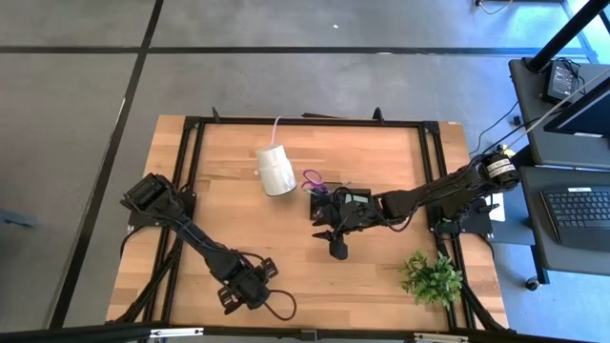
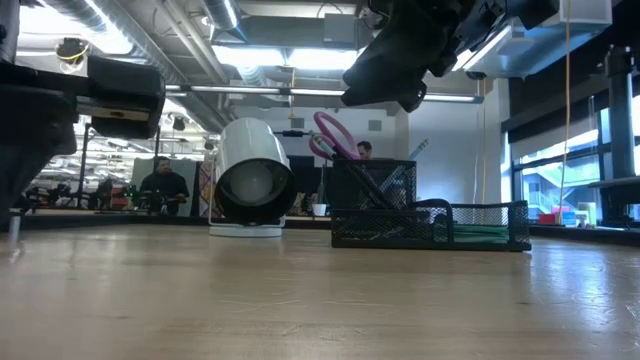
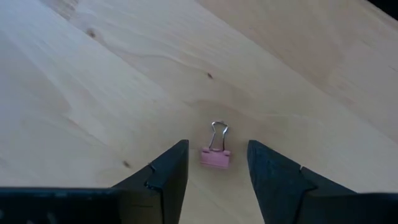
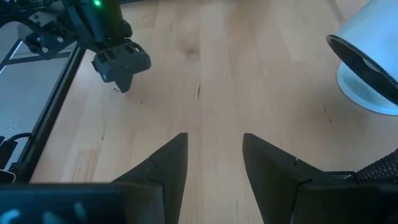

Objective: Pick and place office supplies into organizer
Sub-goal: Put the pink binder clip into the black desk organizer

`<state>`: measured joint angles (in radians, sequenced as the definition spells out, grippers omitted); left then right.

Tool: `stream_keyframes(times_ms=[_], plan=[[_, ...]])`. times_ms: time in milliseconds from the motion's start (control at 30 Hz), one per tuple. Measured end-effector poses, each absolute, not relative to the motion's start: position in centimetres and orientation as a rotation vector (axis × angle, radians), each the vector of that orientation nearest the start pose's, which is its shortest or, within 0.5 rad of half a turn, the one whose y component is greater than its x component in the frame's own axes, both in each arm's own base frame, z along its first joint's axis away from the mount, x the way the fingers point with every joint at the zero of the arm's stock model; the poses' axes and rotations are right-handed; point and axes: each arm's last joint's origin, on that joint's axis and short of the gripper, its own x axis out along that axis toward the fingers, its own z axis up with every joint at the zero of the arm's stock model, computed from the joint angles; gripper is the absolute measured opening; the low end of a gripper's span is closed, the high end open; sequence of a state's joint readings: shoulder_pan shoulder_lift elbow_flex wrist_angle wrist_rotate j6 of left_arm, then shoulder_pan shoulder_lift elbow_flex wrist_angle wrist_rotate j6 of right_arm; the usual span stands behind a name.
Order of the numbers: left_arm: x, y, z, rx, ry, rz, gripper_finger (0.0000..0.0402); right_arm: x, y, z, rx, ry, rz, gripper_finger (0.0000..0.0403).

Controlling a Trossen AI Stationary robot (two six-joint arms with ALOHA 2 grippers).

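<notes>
Pink clip (image 3: 215, 157) lies on the desk (image 3: 93, 93) between the spread fingers of the left hand (image 3: 217, 168), so the pick seems underway; next, pinch and carry it to the organizer (image 1: 351, 203).

Bare wood betw organizer (image 1: 335, 209) & left end effector (image 1: 255, 277); nothing blocking.

High view looks straight down on the worktop (image 1: 286, 238); low view faces level across it; both share the white cylinder (image 1: 275, 170).
</notes>
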<state>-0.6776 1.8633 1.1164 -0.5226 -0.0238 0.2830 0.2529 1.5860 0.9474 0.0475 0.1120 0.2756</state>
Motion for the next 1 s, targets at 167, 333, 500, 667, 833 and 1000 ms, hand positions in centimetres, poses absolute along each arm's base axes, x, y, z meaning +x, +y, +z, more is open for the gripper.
stream_keyframes(times_ms=[167,333,500,667,833,1000], plan=[[26.9,-21.6,14.1,0.685,1.144,-0.739,0.0135,32.7,8.1,21.6,0.160,0.595,0.056,0.0157],[26.8,-21.6,14.1,0.686,1.146,-0.740,0.0124,32.7,8.1,21.6,0.160,0.595,0.056,0.0157],[26.5,-21.3,13.4,0.670,1.132,-0.737,0.0123,32.7,8.1,21.6,0.160,0.595,0.056,0.0157],[26.2,-21.1,13.0,0.675,1.137,-0.734,0.0122,32.7,8.1,21.6,0.160,0.595,0.056,0.0157],[26.2,-21.1,12.9,0.709,1.129,-0.757,0.0112,32.7,8.1,21.6,0.162,0.595,0.055,0.0157],[26.2,-21.1,12.8,0.752,1.116,-0.780,0.0081,32.7,8.1,21.6,0.163,0.596,0.055,0.0157]])
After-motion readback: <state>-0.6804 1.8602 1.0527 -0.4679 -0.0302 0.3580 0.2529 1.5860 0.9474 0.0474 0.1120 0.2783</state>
